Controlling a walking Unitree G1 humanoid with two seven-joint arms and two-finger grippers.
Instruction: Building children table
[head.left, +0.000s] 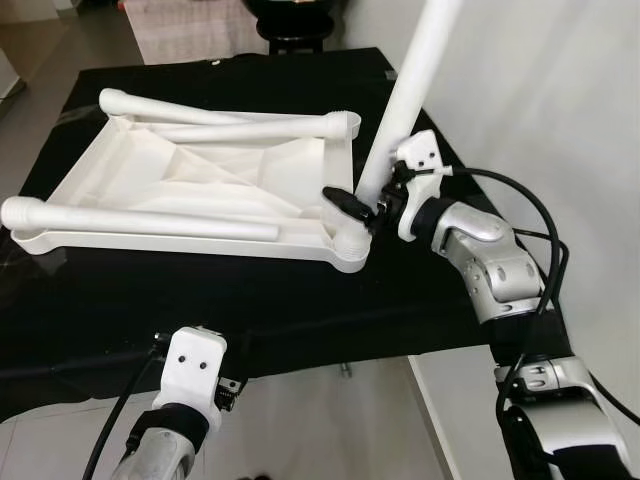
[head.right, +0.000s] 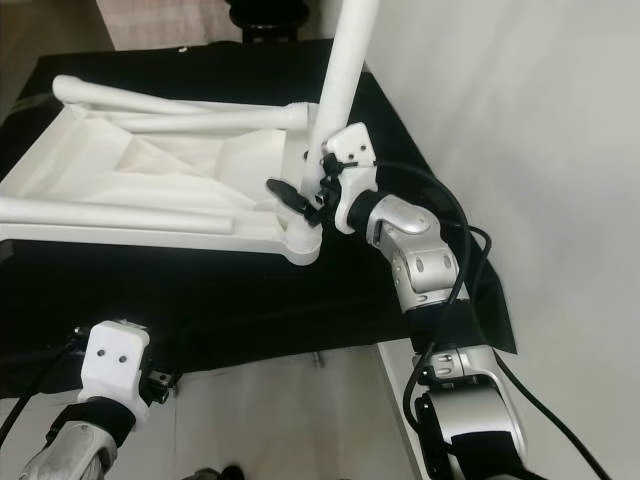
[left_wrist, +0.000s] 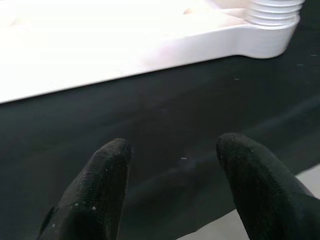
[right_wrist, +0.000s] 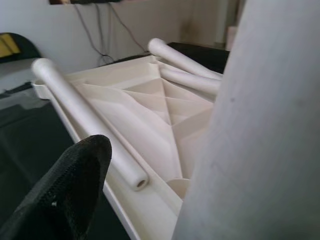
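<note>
Table top: the white plastic table top (head.left: 190, 180) lies upside down on a black cloth (head.left: 250, 300), so its ribbed underside faces up.
Loose legs: three white table legs (head.left: 150, 222) lie on the table top, one along the near edge and two along the far edge.
Upright leg: a fourth white leg (head.left: 405, 95) stands almost upright, leaning a little, with its low end near the round corner socket (head.left: 350, 245) closest to the right arm.
Right gripper: the right gripper (head.left: 372, 203) is at the low part of the upright leg. Its black fingers (right_wrist: 65, 195) seem to be open at the leg, though one finger is hidden behind it.
Left gripper: the left gripper (left_wrist: 172, 192) hangs over the near edge of the black cloth. Its two fingers are spread apart, holding nothing and touching nothing, a little way from the table top's edge.
</note>
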